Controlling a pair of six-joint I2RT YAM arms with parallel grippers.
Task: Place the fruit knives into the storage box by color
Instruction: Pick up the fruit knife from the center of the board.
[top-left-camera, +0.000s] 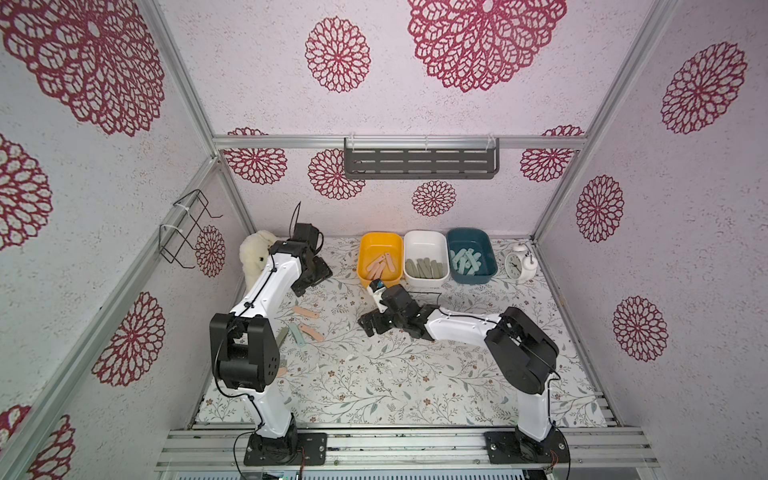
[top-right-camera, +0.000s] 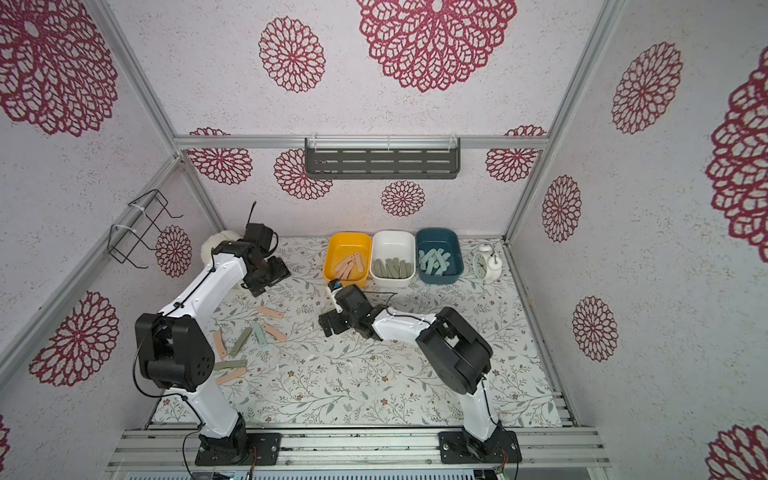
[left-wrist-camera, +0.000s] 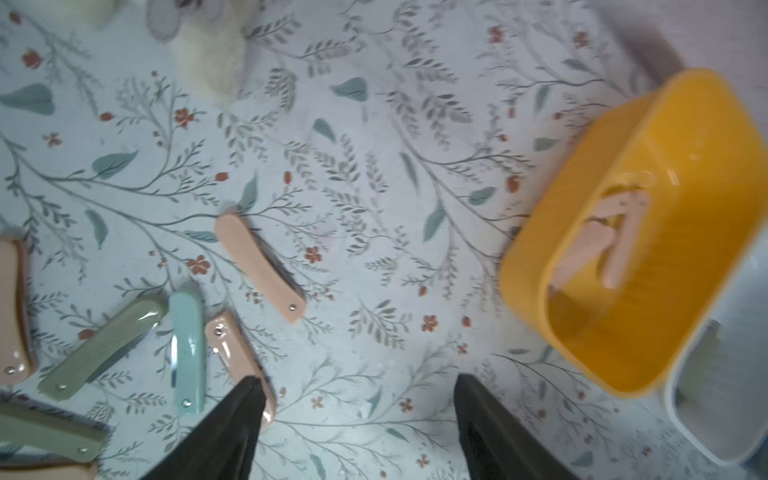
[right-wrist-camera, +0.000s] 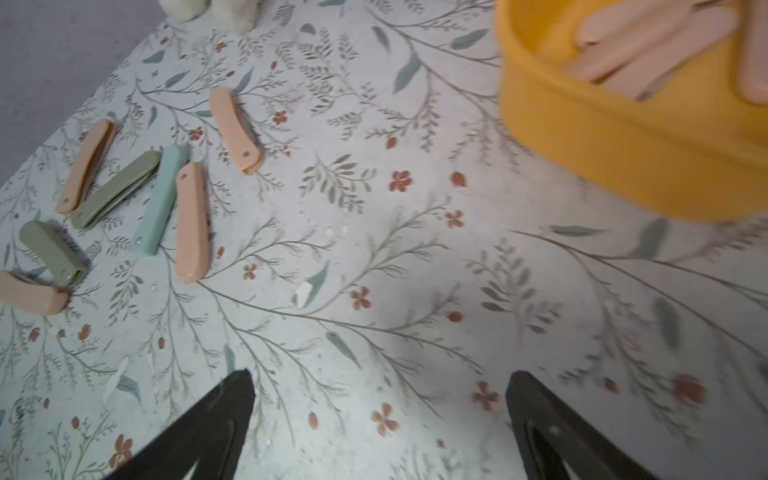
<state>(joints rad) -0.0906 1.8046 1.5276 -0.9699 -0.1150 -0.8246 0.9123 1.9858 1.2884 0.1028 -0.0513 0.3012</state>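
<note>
The figures on the dial of the white alarm clock (top-left-camera: 517, 264), which is set beside the teal tub (top-left-camera: 467, 236), are too small to be read. Three tubs are lined up along the back of the flowered table (top-left-camera: 415, 374). Peach fruit knives (top-left-camera: 380, 266) are fanned in the yellow tub (top-left-camera: 376, 243), their long axes running roughly front to back. Olive knives (top-left-camera: 424, 269) are laid side by side in the white tub (top-left-camera: 424, 241), all pointing front to back, and mint knives (top-left-camera: 467, 262) are crossed over one another in the teal tub. Seven loose knives (top-right-camera: 259, 336) are scattered flat near the left arm's elbow, pointing in differing directions; a mint one is flanked by a peach and an olive one. The left gripper (left-wrist-camera: 361, 415) is held with its jaws apart and empty above the table, between a plush toy (top-left-camera: 253, 253) and the yellow tub. The right gripper (right-wrist-camera: 380, 411) is spread wide and empty over bare table, its wrist lying just in front of the yellow tub. A grey slotted shelf (top-left-camera: 419, 162) is fixed to the back wall.
</note>
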